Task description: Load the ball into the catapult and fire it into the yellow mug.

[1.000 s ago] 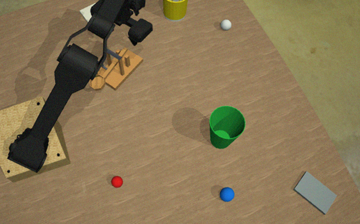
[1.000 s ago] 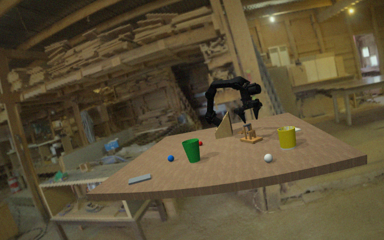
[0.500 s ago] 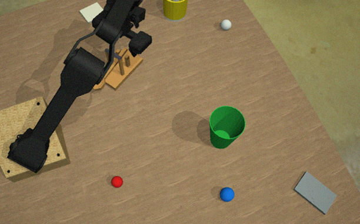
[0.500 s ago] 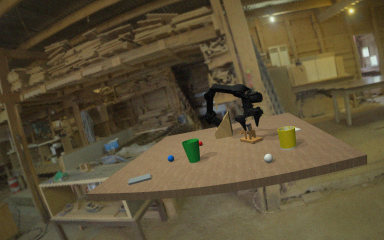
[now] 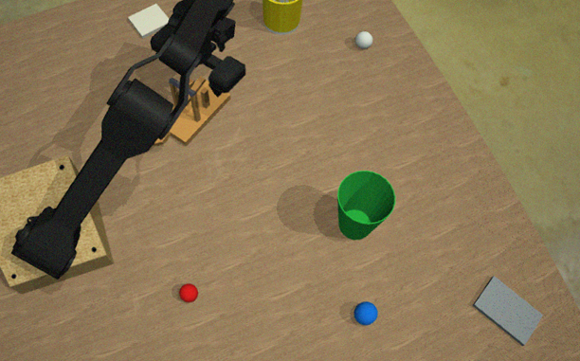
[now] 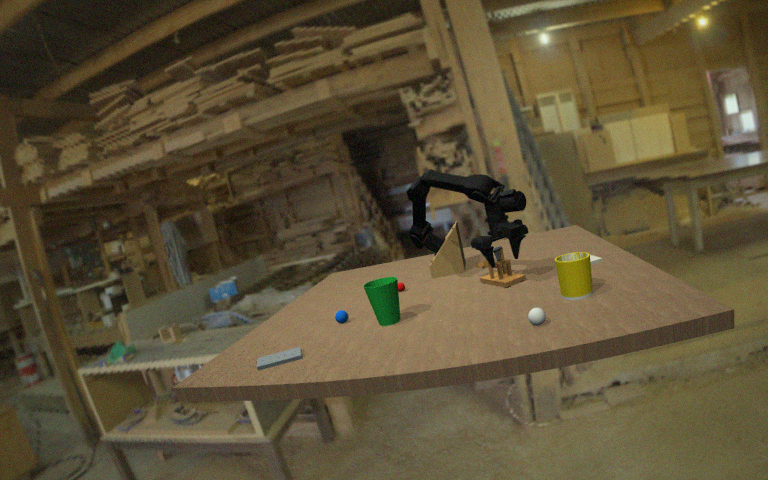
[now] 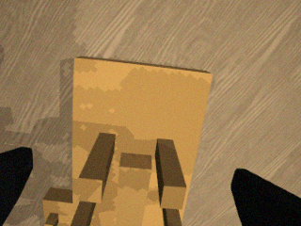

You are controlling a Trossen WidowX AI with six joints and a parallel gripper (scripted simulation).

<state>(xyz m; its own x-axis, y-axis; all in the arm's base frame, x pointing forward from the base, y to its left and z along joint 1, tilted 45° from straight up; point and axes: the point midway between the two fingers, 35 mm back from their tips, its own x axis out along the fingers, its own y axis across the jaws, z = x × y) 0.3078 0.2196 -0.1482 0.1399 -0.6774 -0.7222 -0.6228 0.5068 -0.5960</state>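
The orange wooden catapult stands on the table, partly under the arm in the top view. My gripper is open and empty just above the catapult, its fingers spread wide to either side of the upright posts. The yellow mug stands upright beyond the catapult. A white ball, a red ball and a blue ball lie apart on the table. The catapult's rear end is hidden, and I see no ball in the visible part.
A green cup stands upright between the blue ball and the mug. A wooden wedge is under the arm's base. A grey slab lies near the table edge. A pale tile lies near the far edge.
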